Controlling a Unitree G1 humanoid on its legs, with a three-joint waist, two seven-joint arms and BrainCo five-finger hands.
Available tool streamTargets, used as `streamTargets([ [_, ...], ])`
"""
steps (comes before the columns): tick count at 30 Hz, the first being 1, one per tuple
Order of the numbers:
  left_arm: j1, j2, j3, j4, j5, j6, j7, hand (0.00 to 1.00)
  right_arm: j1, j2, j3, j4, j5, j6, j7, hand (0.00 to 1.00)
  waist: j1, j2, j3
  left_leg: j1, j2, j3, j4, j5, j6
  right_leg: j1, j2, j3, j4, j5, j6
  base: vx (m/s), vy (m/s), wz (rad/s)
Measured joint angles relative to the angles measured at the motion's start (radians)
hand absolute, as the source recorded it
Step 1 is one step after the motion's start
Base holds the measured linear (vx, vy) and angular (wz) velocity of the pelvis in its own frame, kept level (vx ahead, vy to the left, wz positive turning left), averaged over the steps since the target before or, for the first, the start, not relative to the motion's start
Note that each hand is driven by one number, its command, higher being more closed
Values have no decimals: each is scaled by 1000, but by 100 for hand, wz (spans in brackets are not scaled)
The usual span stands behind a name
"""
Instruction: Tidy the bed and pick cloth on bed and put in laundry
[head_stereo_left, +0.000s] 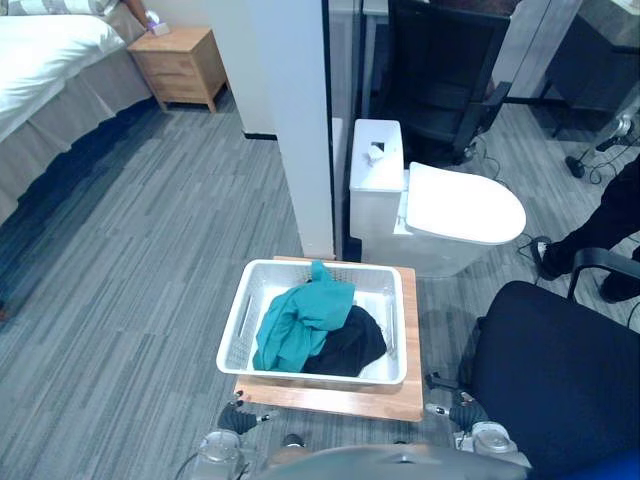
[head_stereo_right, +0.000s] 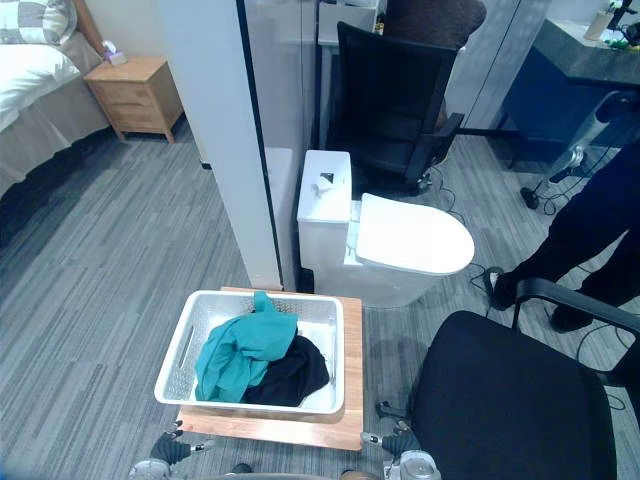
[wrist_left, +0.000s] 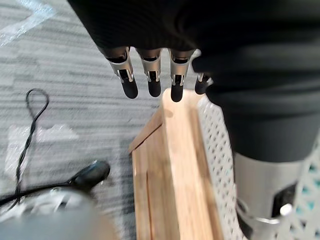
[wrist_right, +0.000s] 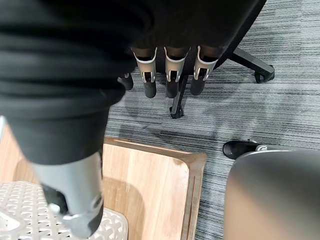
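Two empty, straight-fingered — left robot hand (wrist_left: 151, 80), right robot hand (wrist_right: 171, 76) — over grey carpet (head_stereo_left: 150, 220), by wooden platform (head_stereo_left: 340, 401).

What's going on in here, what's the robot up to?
The robot stands over a white basket on a wooden board; a teal cloth and a dark cloth lie inside. Its left hand and right hand hang open and empty by the board. The bed is off across the room.
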Motion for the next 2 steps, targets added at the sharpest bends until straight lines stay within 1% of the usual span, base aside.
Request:
streamTargets([
  [2, 6, -2, 0, 4, 0, 2, 0, 0, -2, -1, 0, 4, 0, 0, 0, 0, 0, 1, 1, 0, 1, 0, 0, 0, 0, -2, 1, 0, 0, 0, 0, -17, -3, 0],
])
